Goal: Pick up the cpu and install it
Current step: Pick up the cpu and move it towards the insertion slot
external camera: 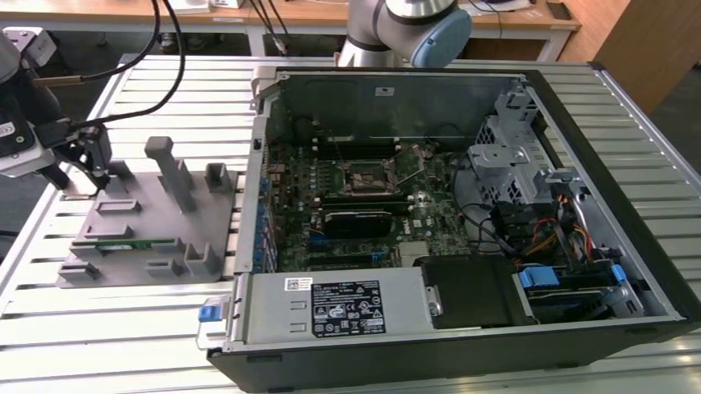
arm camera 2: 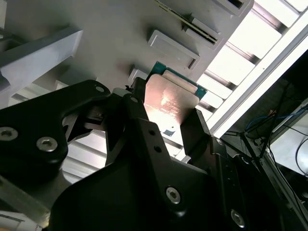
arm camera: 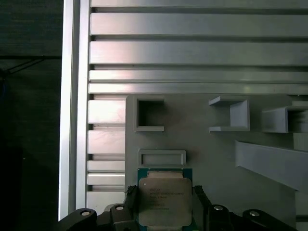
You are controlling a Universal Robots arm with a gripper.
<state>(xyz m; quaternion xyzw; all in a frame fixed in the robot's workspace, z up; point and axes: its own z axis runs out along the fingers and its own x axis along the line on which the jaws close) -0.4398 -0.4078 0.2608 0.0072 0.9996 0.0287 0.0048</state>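
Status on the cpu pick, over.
Hand shut on cpu at grey fixture. Not yet in case. Nothing in the way.

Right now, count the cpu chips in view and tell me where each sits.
1. The silvery square cpu chip is gripped by the black tool over the grey plastic fixture at the exterior view's left. The black motherboard socket looks empty.

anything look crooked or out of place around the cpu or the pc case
Nothing stands out. In the first wrist view the small square silver-topped cpu sits straight between the fingers of the black gripper, over the grey plastic fixture tray. The open black computer case shows nothing spilled or broken.
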